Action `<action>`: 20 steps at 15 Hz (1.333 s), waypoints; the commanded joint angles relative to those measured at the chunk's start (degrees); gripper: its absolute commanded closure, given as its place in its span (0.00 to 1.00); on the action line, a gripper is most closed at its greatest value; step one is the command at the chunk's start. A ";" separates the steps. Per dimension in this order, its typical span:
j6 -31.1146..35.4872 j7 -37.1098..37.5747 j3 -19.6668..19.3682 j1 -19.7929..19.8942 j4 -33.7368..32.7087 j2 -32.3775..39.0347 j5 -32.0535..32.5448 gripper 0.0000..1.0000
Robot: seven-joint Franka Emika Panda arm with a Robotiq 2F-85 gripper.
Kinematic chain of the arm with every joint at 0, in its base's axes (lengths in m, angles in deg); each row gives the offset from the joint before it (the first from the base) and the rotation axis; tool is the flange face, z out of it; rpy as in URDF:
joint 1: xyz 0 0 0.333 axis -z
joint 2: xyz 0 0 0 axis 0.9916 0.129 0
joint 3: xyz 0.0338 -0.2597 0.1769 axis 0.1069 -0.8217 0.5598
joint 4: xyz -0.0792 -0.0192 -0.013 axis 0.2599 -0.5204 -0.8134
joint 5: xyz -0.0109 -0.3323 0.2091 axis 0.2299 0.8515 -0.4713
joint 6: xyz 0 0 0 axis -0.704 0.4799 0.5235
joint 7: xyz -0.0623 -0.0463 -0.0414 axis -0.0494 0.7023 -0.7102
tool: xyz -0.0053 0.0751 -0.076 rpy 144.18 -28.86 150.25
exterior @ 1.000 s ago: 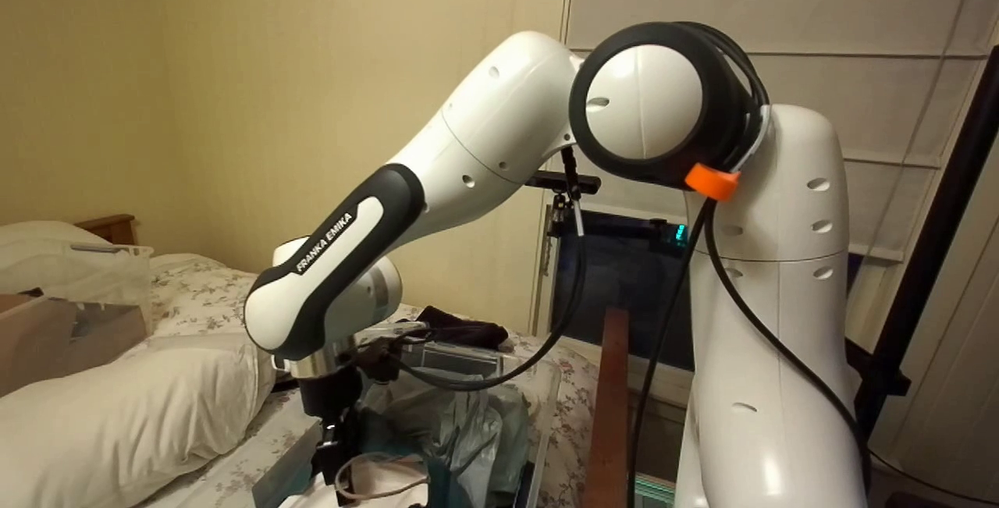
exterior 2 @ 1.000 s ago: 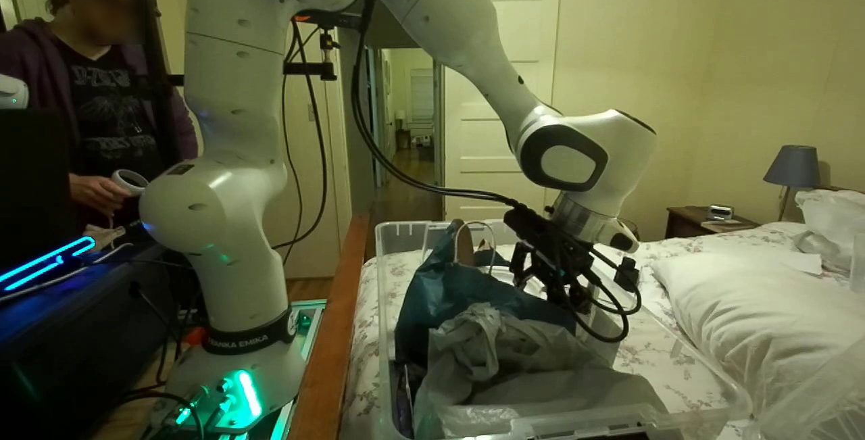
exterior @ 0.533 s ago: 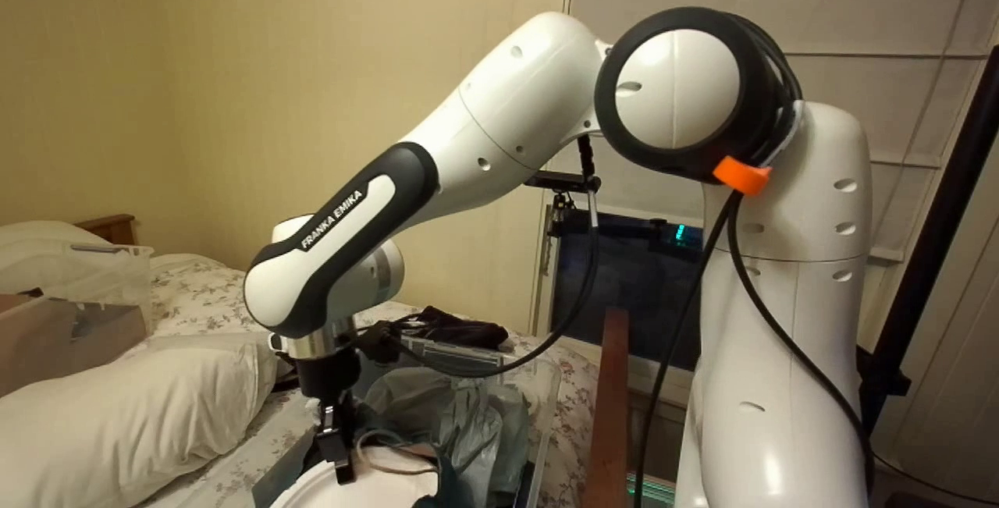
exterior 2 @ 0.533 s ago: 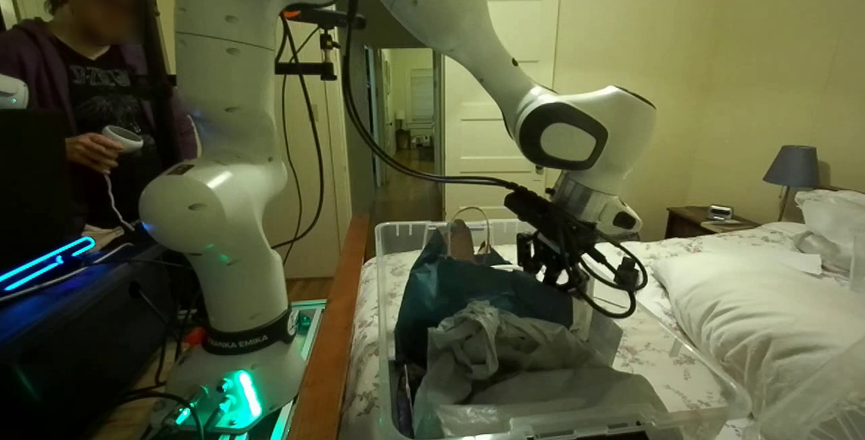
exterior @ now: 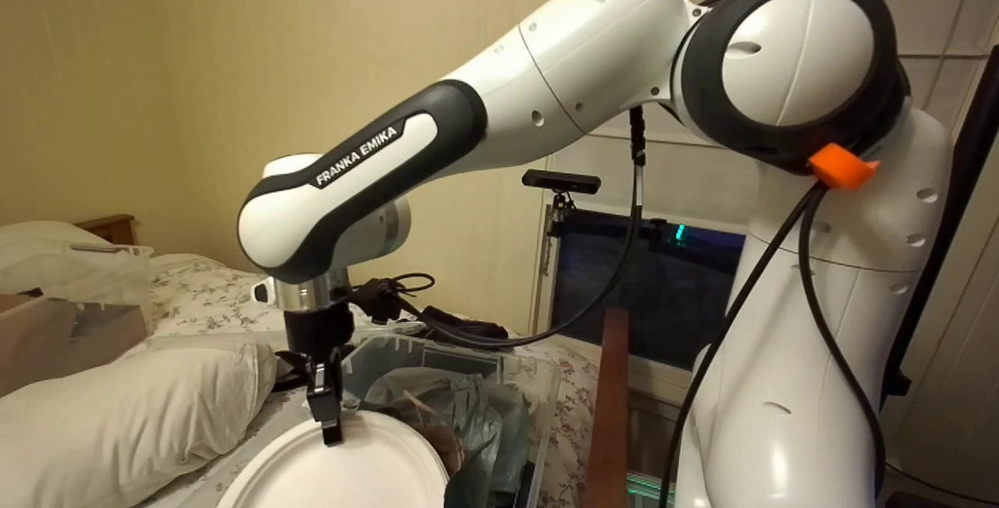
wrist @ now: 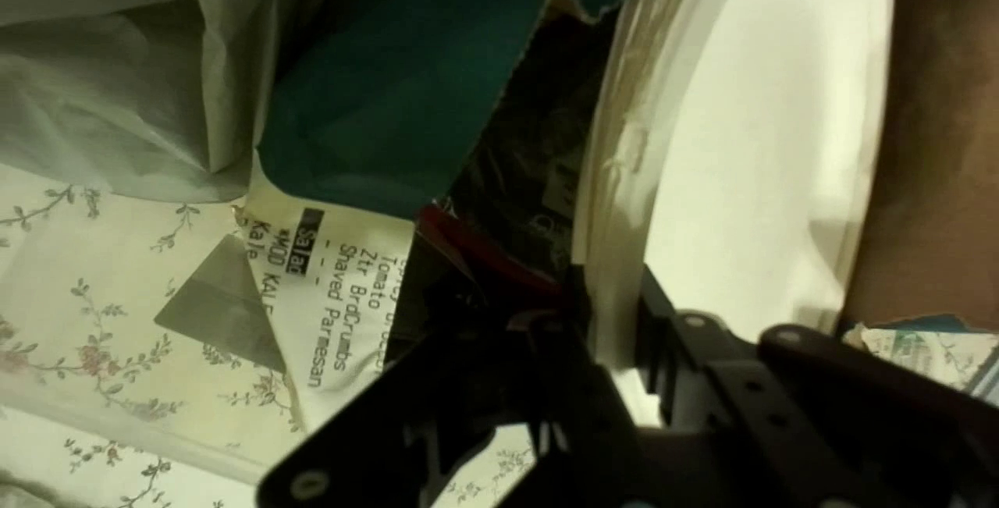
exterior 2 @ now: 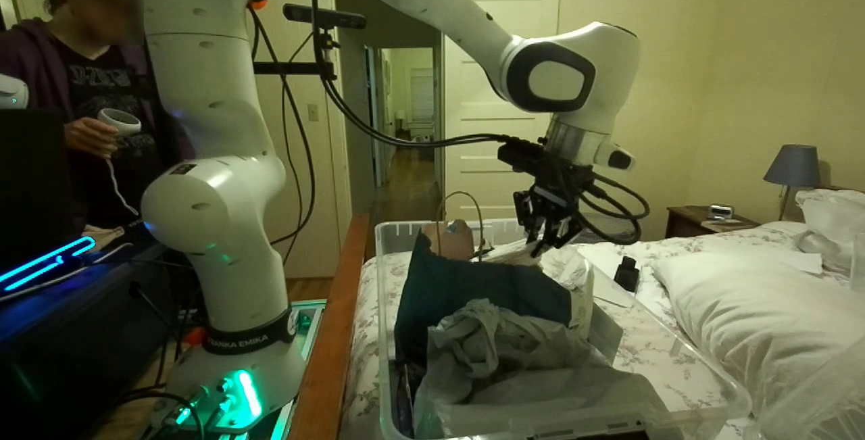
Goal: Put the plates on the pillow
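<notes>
The plates, a cream-white stack, are gripped at the rim: in the wrist view my gripper [wrist: 614, 289] has one finger on each side of the stack's edge [wrist: 749, 141]. In an exterior view the top plate [exterior: 351, 473] spreads out below the gripper [exterior: 332, 431], its near part cut off by the frame. Seen from across, the plates [exterior 2: 510, 254] are tilted edge-on at the mouth of a teal bag, their lower part hidden behind it. The plump white pillow [exterior: 133, 414] lies on the bed away from the gripper; it also shows as the pillow [exterior 2: 763, 305] at the right.
Around the teal bag [exterior 2: 473, 291] stands a clear plastic bin [exterior 2: 733, 396], with a crumpled grey bag [exterior 2: 500, 359] inside. A wooden rail [exterior 2: 331, 332] runs between robot base and bed. Another clear bin [exterior: 129, 270] sits beyond the pillow. A person [exterior 2: 101, 88] stands behind the base.
My gripper has shut on the rim of the plates and risen, drawing the stack up and tilting it. Far more of the top plate shows now. The bag's handle has shifted.
</notes>
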 commanded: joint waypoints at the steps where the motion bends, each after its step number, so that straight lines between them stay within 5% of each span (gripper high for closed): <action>1: -0.48 2.13 -0.43 -0.58 1.61 -5.33 -1.48 0.95; 13: 5.01 16.97 -7.29 0.91 0.33 -13.75 -8.46 0.96; 17: 7.35 11.69 -10.11 -0.41 0.81 -13.30 -16.14 0.96; 18: 6.23 14.66 -9.16 0.54 -0.13 -12.65 -11.50 0.85; 20: 6.22 13.00 -9.61 0.38 -0.10 -12.55 -13.68 0.85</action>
